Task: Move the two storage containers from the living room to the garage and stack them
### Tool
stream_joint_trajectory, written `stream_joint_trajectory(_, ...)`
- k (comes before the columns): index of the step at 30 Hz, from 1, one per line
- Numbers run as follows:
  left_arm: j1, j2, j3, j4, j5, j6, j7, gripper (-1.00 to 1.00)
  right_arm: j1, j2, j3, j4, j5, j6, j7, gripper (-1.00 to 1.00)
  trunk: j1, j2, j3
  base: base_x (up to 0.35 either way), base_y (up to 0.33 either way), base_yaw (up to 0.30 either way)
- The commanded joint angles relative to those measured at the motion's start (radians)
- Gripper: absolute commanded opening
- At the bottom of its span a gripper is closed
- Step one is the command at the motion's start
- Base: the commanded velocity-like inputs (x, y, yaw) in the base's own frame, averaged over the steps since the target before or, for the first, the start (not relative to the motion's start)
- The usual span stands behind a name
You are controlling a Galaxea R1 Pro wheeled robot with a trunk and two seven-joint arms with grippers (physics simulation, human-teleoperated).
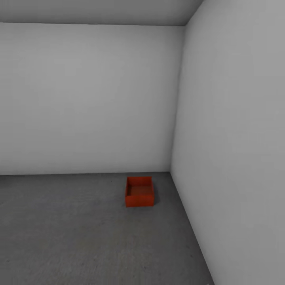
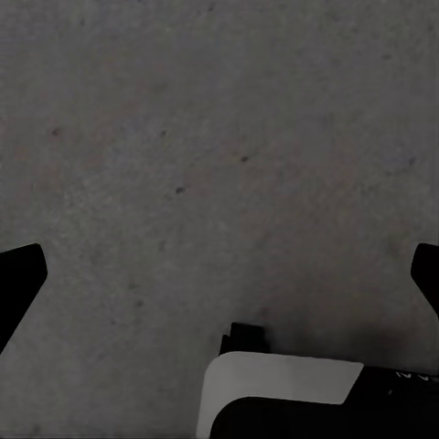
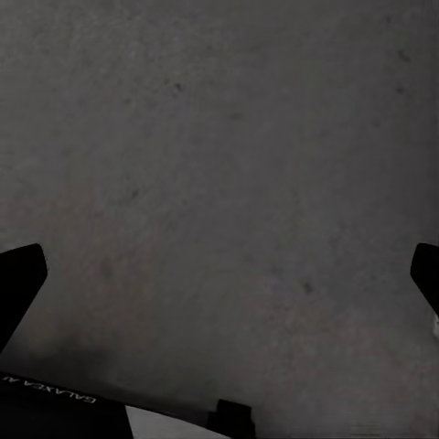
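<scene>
One orange-red open-top storage container [image 1: 139, 192] sits on the dark grey concrete floor [image 1: 71, 233] of the garage, close to the corner where two white walls meet, some way ahead of me. My left gripper [image 2: 219, 274] hangs open over bare floor [image 2: 219, 137], its dark fingertips [image 2: 20, 274] far apart at the picture's edges, with nothing between them. My right gripper [image 3: 219, 274] is likewise open and empty above the concrete [image 3: 219, 137], black fingertips [image 3: 20, 279] spread wide.
A white back wall [image 1: 87, 99] and a white right-hand wall [image 1: 237, 138] close off the corner. Part of the robot's white and black body [image 2: 293, 393] shows under the left wrist camera. Open floor stretches to the left of the container.
</scene>
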Motion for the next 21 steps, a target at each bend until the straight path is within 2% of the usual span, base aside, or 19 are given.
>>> stream_joint_trajectory(1, -0.002, 0.0, 0.003, 0.005, 0.006, -0.008, -0.002, 1.0, -0.001, 0.0, 0.003, 0.001, 0.004, -0.003, 0.0, 1.0, -0.004, 0.006, 0.003, -0.338, 0.0, 0.0)
stream_joint_trajectory(11, -0.002, -0.001, 0.003, 0.004, 0.006, -0.008, -0.002, 1.0, -0.001, 0.0, 0.003, 0.001, 0.004, -0.003, 0.0, 1.0, -0.043, 0.076, 0.051, -0.229, 0.0, 0.0)
stream_joint_trajectory(21, -0.002, -0.004, 0.003, 0.005, 0.006, -0.006, -0.002, 1.0, -0.001, 0.0, 0.003, 0.001, 0.004, -0.003, 0.0, 1.0, -0.081, 0.146, 0.093, -0.003, 0.0, -0.23)
